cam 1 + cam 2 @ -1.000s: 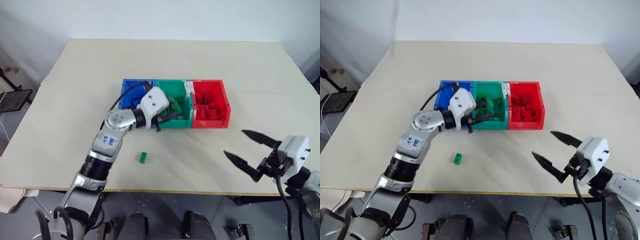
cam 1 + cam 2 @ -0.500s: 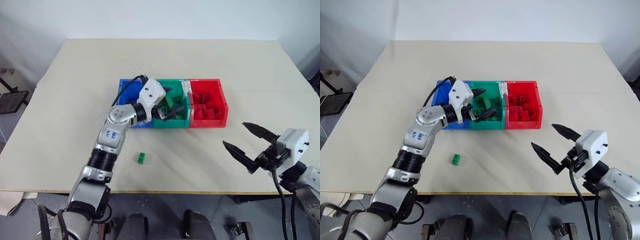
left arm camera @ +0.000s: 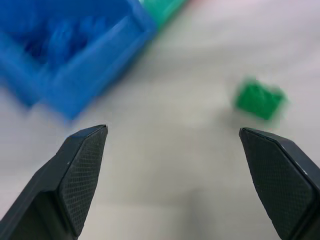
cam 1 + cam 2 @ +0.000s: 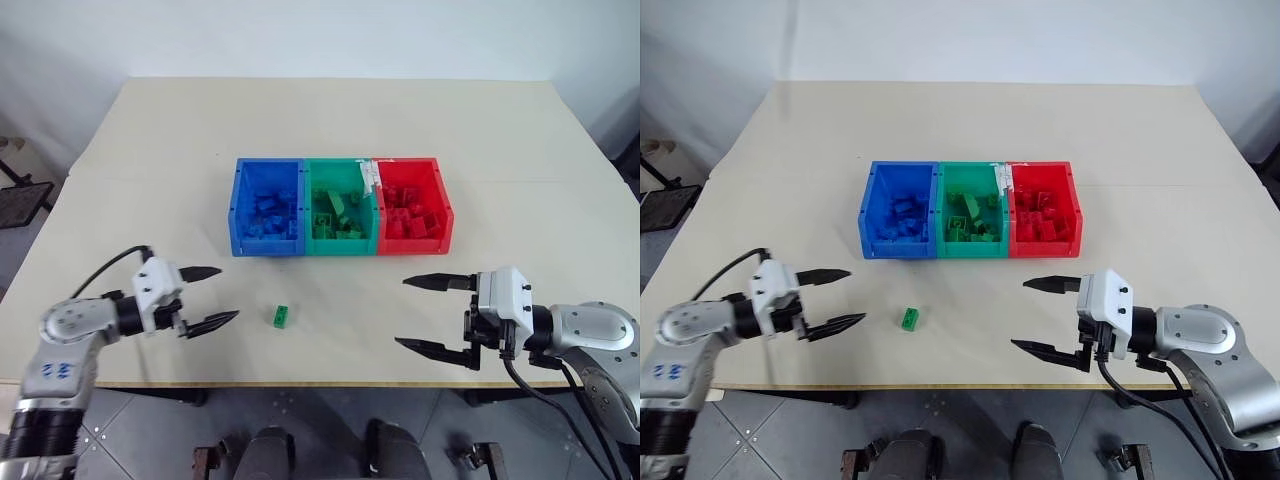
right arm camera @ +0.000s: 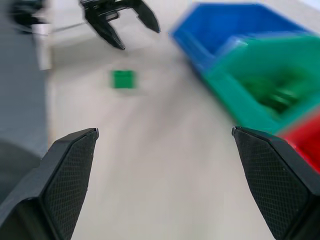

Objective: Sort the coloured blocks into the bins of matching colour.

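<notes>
Green is the colour that matters now: one small green block (image 4: 284, 316) is lying alone on the table (image 4: 150, 170), in front of the bins (image 4: 340, 208) and well apart from them, roughly below the seam between the blue bin (image 4: 236, 205) and the green bin (image 4: 313, 200).

Both claws are hanging low over the table's near edge, one on each side of that block. The left gripper (image 4: 212, 296) is standing wide open with nothing in it, its fingers pointing toward the block, which is lying near its tips and slightly to the near side of the line it points along. The right gripper (image 4: 427, 314) is also spread wide and holding nothing, pointing leftward at the same block from a good deal farther off. So the left arm is looking like the nearer one for the pick, in my judgement.

The block's long axis is seeming to run near-to-far with a slight tilt, but it is too small to read surely; in the left wrist view the block (image 3: 259, 99) is showing blurred, off toward one finger rather than centred between them. Bricks are heaped in all three bins, the red bin (image 4: 444, 210) included, and single ones are hard to tell apart.
</notes>
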